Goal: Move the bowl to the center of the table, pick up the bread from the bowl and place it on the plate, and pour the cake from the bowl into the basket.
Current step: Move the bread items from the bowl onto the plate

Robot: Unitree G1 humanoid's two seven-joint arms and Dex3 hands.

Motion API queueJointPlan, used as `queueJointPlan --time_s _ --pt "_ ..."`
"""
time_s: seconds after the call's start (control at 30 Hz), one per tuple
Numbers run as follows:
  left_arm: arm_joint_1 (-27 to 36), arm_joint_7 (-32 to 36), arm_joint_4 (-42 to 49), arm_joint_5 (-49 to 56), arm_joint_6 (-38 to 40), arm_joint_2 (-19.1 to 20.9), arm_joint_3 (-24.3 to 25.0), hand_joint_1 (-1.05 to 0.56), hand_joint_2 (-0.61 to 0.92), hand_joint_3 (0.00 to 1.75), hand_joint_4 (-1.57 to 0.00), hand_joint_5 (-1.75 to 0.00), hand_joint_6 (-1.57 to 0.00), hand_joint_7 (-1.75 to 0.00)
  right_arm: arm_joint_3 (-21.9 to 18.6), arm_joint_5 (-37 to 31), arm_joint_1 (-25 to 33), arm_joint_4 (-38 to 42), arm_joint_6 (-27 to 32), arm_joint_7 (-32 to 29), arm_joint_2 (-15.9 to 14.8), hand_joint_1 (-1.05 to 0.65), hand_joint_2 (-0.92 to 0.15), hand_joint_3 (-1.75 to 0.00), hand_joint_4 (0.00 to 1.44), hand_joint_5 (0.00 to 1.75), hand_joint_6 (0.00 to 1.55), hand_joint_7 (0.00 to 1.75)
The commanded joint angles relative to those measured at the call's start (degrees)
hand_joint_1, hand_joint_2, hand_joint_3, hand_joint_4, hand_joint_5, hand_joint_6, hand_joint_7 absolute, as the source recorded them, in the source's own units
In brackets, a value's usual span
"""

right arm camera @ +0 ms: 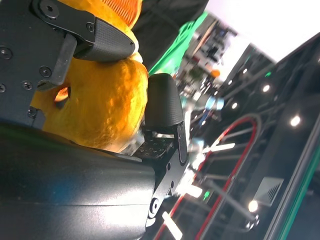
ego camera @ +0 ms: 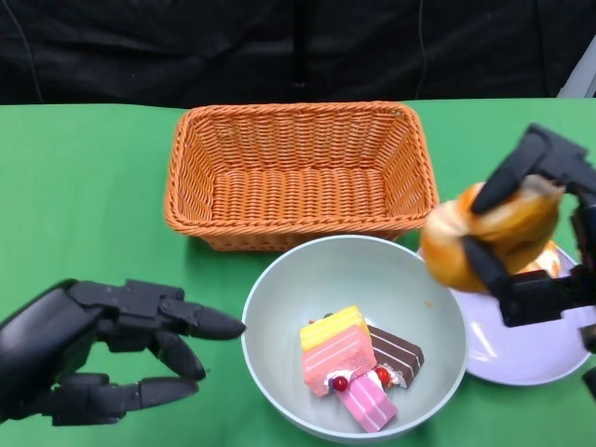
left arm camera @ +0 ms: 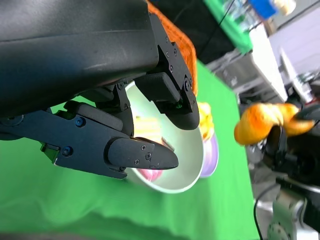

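My right hand (ego camera: 540,233) grips the golden bread (ego camera: 489,233) in the air, between the bowl's right rim and the pale purple plate (ego camera: 521,349). The bread (right arm camera: 100,100) shows in the upper left of the right wrist view, with fingers (right arm camera: 162,107) pressed on it. The pale green bowl (ego camera: 354,270) sits in front of the orange basket (ego camera: 298,172) and holds pink, yellow and chocolate cake slices (ego camera: 358,368). My left hand (ego camera: 102,349) hovers empty to the left of the bowl, fingers apart. In the left wrist view the bowl (left arm camera: 187,175), the bread (left arm camera: 262,122) and my left hand (left arm camera: 125,135) show.
Green cloth (ego camera: 84,196) covers the table. The basket stands empty at the back centre. Something orange lies on the plate behind my right hand (ego camera: 551,259). A dark backdrop runs behind the table's far edge.
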Motion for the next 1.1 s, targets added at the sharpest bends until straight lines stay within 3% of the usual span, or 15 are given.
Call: queueJointPlan --time_s 0.03,0.2,0.33,0.63,0.77,0.83,0.9,0.93,0.97,1.03,1.1 --pt "0.38 0.67 0.64 0.0 -1.14 0.08 1.0 -0.39 0.92 0.22 -0.54 -0.99 -0.75 -0.28 -2.66 0.0 1.03 -0.94 1.19 0.35 -1.26 -0.03 -0.2 -1.75 1.05 1.75 0.84 1.65" --pt "0.39 0.64 0.7 -0.21 -1.12 -0.02 1.0 -0.39 0.92 0.22 -0.55 -0.99 -0.75 -0.29 -3.54 -0.6 1.61 -1.62 2.35 1.07 -1.3 -0.02 -0.2 -1.75 1.05 1.75 0.83 1.66" --pt "0.59 0.84 0.56 0.13 -1.2 -0.14 0.87 -0.4 0.92 0.22 -0.55 -0.98 -0.75 -0.29 -4.81 -6.03 3.57 0.52 2.81 1.52 -4.87 0.01 -0.17 -1.75 1.04 1.75 0.84 1.66" --pt "0.27 1.15 0.87 0.78 -1.83 -0.62 0.29 -0.38 0.92 0.21 -0.56 -0.98 -0.75 -0.29 -3.15 -8.57 4.24 6.6 4.72 4.38 -7.7 0.07 -0.11 -1.74 1.0 1.75 0.81 1.66" --pt "0.54 1.39 0.97 0.77 -2.14 -0.98 0.2 -0.38 0.92 0.21 -0.56 -0.98 -0.74 -0.29 -1.88 -8.91 3.67 9.68 5.7 6.43 -8.89 0.1 -0.13 -1.67 0.96 1.72 0.85 1.5" --pt "0.57 1.49 0.83 0.99 -2.18 -0.97 0.22 -0.38 0.92 0.21 -0.56 -0.98 -0.74 -0.29 -1.18 -8.59 3.48 9.92 8.3 8.91 -9.5 0.1 -0.17 -1.61 0.96 1.51 0.89 1.31" --pt "0.6 1.56 0.76 1.15 -2.23 -0.95 0.19 -0.38 0.92 0.2 -0.56 -0.98 -0.73 -0.29 -0.68 -8.67 3.41 9.41 10.91 11.16 -10.0 0.07 -0.31 -1.38 0.93 1.09 0.88 0.88" --pt "0.63 1.53 0.8 1.1 -2.27 -0.94 0.15 -0.38 0.92 0.2 -0.56 -0.98 -0.73 -0.29 0.13 -9.03 3.25 8.59 13.13 13.92 -11.11 0.07 -0.33 -1.35 0.94 1.01 0.89 0.8" --pt "0.63 1.47 0.87 1.05 -2.33 -0.92 0.11 -0.38 0.92 0.21 -0.56 -0.98 -0.73 -0.29 0.85 -9.6 3.1 7.86 14.91 16.06 -12.11 -0.01 -0.41 -1.13 0.76 0.85 0.72 0.61" --pt "0.66 1.39 0.99 0.99 -2.48 -0.91 0.06 -0.38 0.92 0.21 -0.56 -0.98 -0.73 -0.29 2.2 -11.62 2.84 6.98 17.03 18.33 -13.9 -0.12 -0.69 -0.54 0.62 0.57 0.61 0.25" --pt "0.74 1.43 0.94 0.99 -2.48 -0.93 0.0 -0.38 0.92 0.21 -0.56 -0.98 -0.72 -0.29 3.29 -15.03 2.75 6.84 17.61 17.79 -15.11 -0.35 -0.85 -0.16 0.37 0.39 0.4 0.05"
